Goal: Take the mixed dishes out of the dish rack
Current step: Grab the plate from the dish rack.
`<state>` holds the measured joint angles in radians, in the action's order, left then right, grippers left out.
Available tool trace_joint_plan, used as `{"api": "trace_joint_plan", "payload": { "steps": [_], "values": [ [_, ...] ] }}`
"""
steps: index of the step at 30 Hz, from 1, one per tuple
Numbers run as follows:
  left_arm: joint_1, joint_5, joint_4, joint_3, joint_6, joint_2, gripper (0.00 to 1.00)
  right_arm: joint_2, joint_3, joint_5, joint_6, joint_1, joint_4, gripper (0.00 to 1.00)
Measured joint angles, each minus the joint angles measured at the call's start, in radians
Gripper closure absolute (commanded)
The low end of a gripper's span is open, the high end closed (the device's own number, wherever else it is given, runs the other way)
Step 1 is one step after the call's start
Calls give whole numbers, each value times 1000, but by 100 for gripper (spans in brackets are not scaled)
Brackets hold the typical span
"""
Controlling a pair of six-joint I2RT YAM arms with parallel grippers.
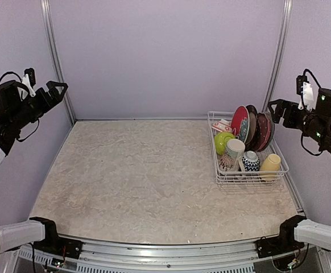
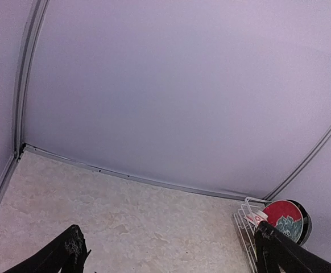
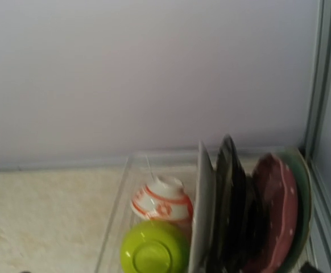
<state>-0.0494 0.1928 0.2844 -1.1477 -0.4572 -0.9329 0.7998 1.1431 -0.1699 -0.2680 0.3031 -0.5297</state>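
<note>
The white wire dish rack [image 1: 251, 181] stands at the table's far right. In it several plates stand on edge, a red one [image 1: 239, 119] in front of darker ones [image 1: 263, 131]. Beside them are a lime-green bowl [image 1: 223, 142], a red-and-white bowl [image 1: 222, 125], a beige mug [image 1: 234, 149], a blue patterned cup [image 1: 251, 161] and a pale-yellow mug [image 1: 270, 165]. My left gripper [image 1: 60, 91] hangs open, high at the far left, away from the rack. My right gripper [image 1: 274, 111] is open in the air just right of the plates. The right wrist view shows the lime-green bowl [image 3: 154, 250] and the plates [image 3: 234, 205] close up and blurred.
Lilac walls with metal corner posts [image 1: 56, 62] enclose the marbled tabletop [image 1: 137, 170]. The rack sits close to the right wall. In the left wrist view the rack's corner [image 2: 242, 219] and the red plate [image 2: 279, 216] show past my right-hand fingertip [image 2: 268, 242].
</note>
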Motion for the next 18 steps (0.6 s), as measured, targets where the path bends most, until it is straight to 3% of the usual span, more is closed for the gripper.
{"api": "trace_joint_plan", "payload": {
  "steps": [14, 18],
  "values": [
    [205, 167, -33, -26, -165, -135, 1, 100, -72, -155, -53, 53, -64, 0],
    [199, 179, -21, -66, -193, -193, 1, 161, -77, -199, -92, 56, -38, 0]
  ]
}}
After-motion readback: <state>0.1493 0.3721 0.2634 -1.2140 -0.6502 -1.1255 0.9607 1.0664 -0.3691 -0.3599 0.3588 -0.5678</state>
